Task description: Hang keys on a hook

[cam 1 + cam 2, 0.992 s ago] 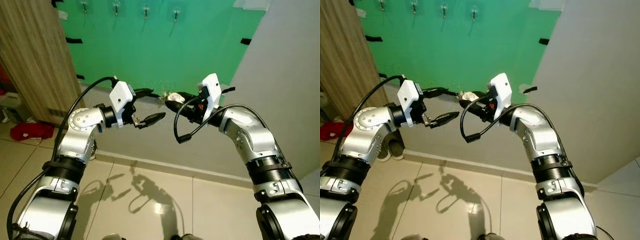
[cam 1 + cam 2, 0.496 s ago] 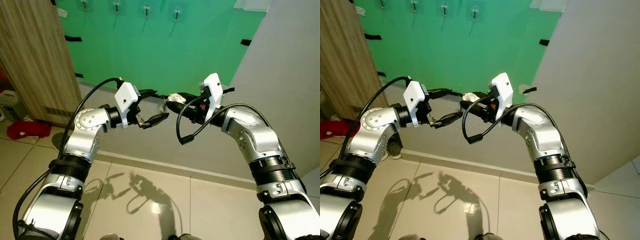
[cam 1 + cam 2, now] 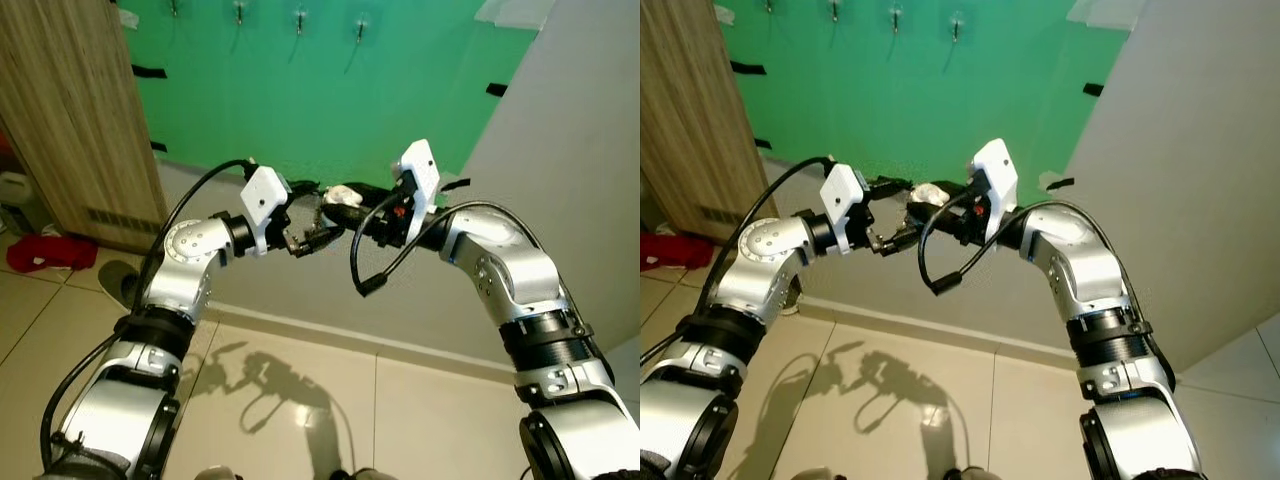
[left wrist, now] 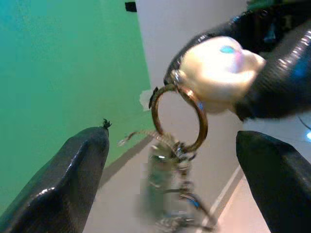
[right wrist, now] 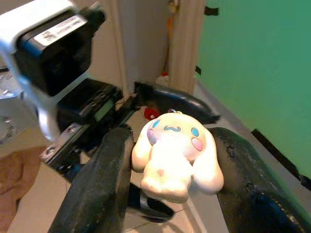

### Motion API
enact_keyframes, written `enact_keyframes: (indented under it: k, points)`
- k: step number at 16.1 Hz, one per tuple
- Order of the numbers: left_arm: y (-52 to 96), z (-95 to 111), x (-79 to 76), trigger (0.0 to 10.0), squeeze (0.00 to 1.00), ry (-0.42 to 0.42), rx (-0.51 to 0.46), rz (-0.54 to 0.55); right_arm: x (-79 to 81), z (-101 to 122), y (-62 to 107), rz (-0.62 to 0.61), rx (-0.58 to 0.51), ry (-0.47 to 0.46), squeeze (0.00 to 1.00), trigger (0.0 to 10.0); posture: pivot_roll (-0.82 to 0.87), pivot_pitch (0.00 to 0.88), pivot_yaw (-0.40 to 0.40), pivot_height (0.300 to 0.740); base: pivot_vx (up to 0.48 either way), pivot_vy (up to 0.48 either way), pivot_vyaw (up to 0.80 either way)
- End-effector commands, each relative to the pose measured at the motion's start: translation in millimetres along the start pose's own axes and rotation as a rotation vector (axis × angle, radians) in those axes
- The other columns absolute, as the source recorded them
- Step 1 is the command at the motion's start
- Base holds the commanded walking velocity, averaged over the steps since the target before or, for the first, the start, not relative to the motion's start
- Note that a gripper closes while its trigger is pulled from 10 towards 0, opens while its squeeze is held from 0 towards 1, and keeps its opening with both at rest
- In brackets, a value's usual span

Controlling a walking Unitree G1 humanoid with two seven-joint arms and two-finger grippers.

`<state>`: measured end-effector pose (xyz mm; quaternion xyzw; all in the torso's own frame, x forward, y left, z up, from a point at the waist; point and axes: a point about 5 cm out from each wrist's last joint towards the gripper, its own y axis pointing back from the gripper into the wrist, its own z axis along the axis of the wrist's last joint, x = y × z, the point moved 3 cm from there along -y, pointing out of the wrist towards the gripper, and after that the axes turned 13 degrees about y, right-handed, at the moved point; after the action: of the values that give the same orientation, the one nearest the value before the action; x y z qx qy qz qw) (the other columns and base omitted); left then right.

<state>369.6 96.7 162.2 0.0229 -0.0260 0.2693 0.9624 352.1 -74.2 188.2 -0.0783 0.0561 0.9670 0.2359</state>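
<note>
My right gripper [image 3: 347,203] is shut on a white dog-shaped charm [image 5: 174,151], pinched between its two black fingers [image 5: 103,187]. From the charm hangs a brass key ring [image 4: 201,122] with blurred keys [image 4: 163,172] below it. My left gripper [image 3: 320,213] is open, and its fingers [image 4: 73,170] stand on either side of the ring without touching it. Both grippers meet at chest height in front of a green wall panel [image 3: 300,90]. A row of small hooks [image 3: 299,18] sits high on that panel, well above the grippers.
A wooden cabinet [image 3: 60,110] stands at the left, with a red cloth [image 3: 40,252] and a shoe [image 3: 120,283] on the tiled floor beside it. A grey wall [image 3: 580,120] juts out on the right. A black cable [image 3: 365,275] loops under the right wrist.
My left gripper has moved right toward the charm, so its open fingers now bracket the key ring. The right gripper has held the charm almost still.
</note>
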Motion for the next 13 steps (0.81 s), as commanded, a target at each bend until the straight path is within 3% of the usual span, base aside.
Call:
enact_keyframes:
  k: [1, 6, 8, 13]
  points:
    - [-6.2, 6.9, -1.1, 10.0, 0.00, -0.028, -0.007, -0.015, -3.1, 8.0, 5.2, 0.021, 0.033, 0.094, 0.00, 10.0, -0.06, 0.000, -0.133, 0.740, 0.000, 0.000, 0.00]
    - [-7.3, 6.8, 0.3, 10.0, 0.00, -0.040, -0.002, -0.019, -11.0, 8.6, 14.6, 0.070, 0.129, 0.249, 0.00, 10.0, -0.06, 0.000, -0.131, 0.740, 0.000, 0.000, 0.00]
    - [-6.1, 6.3, -0.3, 10.0, 0.00, -0.048, 0.001, -0.028, -15.3, 3.5, 20.3, 0.104, 0.216, 0.377, 0.00, 10.0, -0.06, 0.000, -0.130, 0.740, 0.000, 0.000, 0.00]
    - [-5.6, 5.2, -5.2, 9.3, 0.00, -0.076, 0.001, -0.072, -23.2, 8.1, 21.6, 0.143, 0.256, 0.469, 0.00, 10.0, -0.06, 0.000, -0.134, 0.740, 0.000, 0.000, 0.00]
